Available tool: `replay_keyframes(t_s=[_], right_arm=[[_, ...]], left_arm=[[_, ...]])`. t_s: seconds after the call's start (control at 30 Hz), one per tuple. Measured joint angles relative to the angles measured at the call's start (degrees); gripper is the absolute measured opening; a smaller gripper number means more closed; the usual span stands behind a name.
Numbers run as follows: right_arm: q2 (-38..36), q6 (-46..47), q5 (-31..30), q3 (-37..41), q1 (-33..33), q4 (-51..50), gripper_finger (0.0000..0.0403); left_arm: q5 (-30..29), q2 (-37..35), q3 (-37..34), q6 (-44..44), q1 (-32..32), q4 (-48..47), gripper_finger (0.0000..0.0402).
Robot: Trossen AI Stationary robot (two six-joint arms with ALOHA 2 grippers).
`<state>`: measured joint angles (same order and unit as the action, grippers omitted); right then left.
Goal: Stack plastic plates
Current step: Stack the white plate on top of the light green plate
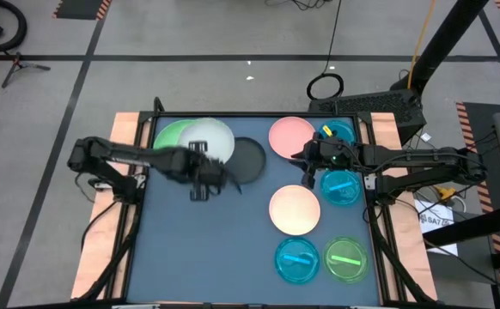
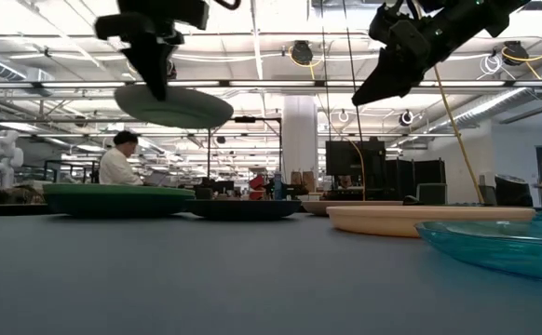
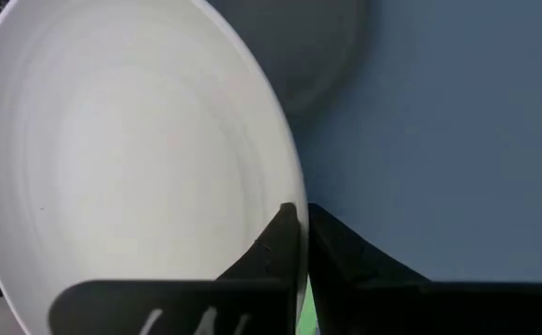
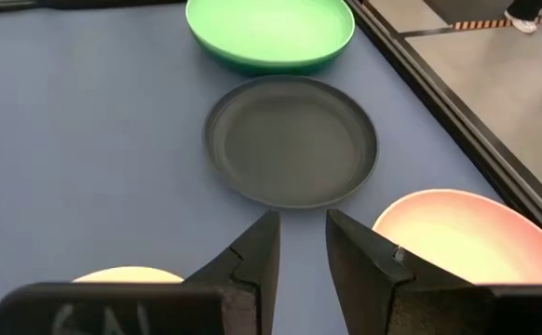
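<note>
My left gripper [image 1: 200, 174] is shut on a white plate [image 1: 209, 139] and holds it in the air over the light green plate [image 1: 171, 135] at the table's far left. In the low view the white plate [image 2: 173, 107] hangs level above the green plate [image 2: 113, 198]. A dark grey plate [image 1: 250, 160] rests flat on the table beside them. My right gripper [image 4: 301, 237] is open and empty, raised above the table [image 1: 308, 165] between the pink plate [image 1: 290, 135] and a blue plate [image 1: 340, 186]. My left gripper pinches the white plate's rim [image 3: 290, 200] between its two fingers, one finger [image 3: 273, 244] on the plate's inner side and one [image 3: 341, 251] on its outer side. It holds the plate's near edge, fingers pointing down. The plate is lifted clear and about level.
A cream plate [image 1: 295, 210] lies right of centre. Blue plates [image 1: 297, 260] [image 1: 337, 131] and a lime plate [image 1: 346, 260] lie along the right side. The mat's near left area [image 1: 198, 249] is bare. People sit in the room beyond the table [image 2: 117, 163].
</note>
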<state>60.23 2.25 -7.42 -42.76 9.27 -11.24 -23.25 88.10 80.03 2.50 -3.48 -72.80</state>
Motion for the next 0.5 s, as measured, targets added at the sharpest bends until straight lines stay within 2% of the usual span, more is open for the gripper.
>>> replay_keyframes(t_s=[0.37, 0.5], right_arm=[[0.0, 1.3, 0.0, 0.0, 0.01, -1.63, 0.0086], [0.0, 1.61, 0.01, 0.0, 0.01, -2.87, 0.0086]], left_arm=[[13.78, -1.57, -0.12, -10.24, 19.85, 7.14, 0.0012], [17.04, -1.82, -5.42, -11.77, 24.66, 12.09, 0.0012]])
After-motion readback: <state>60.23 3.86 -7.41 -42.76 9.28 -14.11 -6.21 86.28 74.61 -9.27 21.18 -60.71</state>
